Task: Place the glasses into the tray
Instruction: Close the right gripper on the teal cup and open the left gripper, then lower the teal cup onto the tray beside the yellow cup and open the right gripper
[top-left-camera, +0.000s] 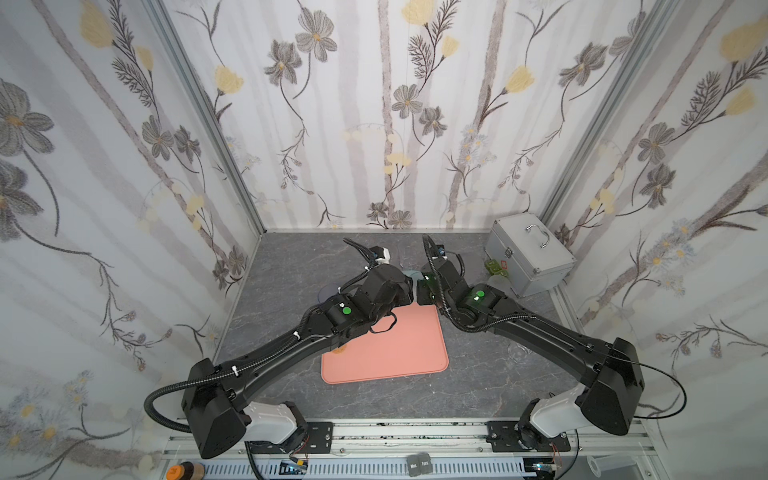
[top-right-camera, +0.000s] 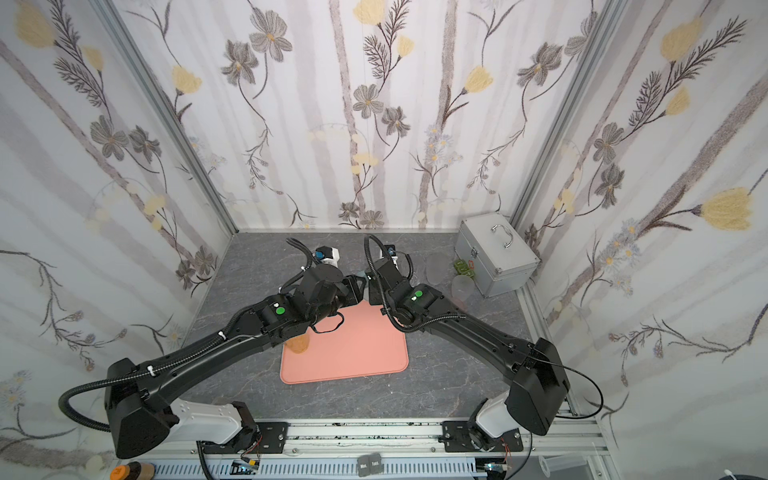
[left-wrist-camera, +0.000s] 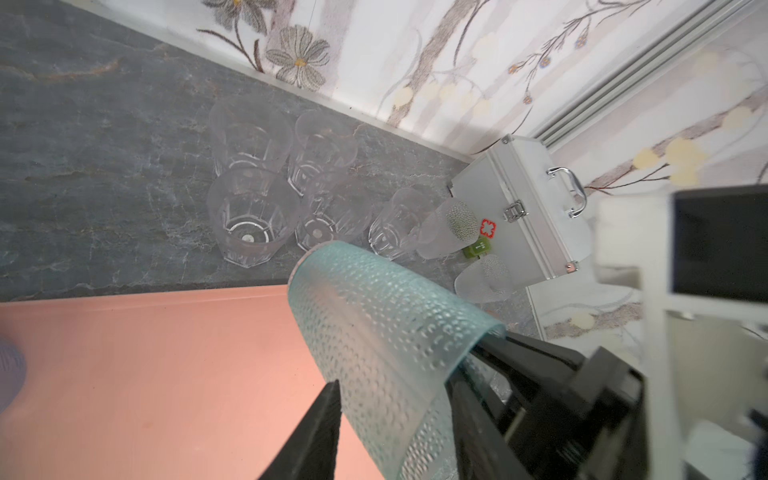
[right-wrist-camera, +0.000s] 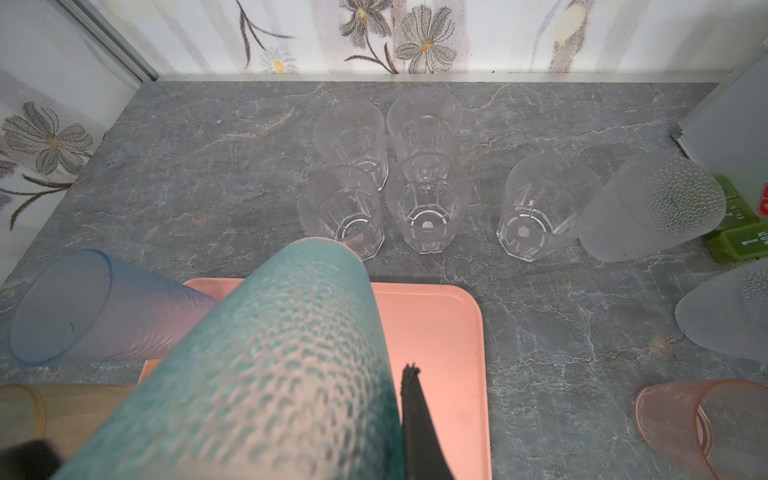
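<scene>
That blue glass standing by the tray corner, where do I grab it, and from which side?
Pinch the rim of the blue glass, one finger inside, coming from above. It stands upright, mouth open that way.

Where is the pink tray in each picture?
In a top view: the pink tray lies in the middle of the grey table.
In a top view: the tray is mid-table here too.
Left wrist: the tray is beneath the teal glass, on this side of the clear glasses.
Right wrist: the tray is beneath the teal glass too.
Shared landmark: the silver case, past the tray's far right corner.
</scene>
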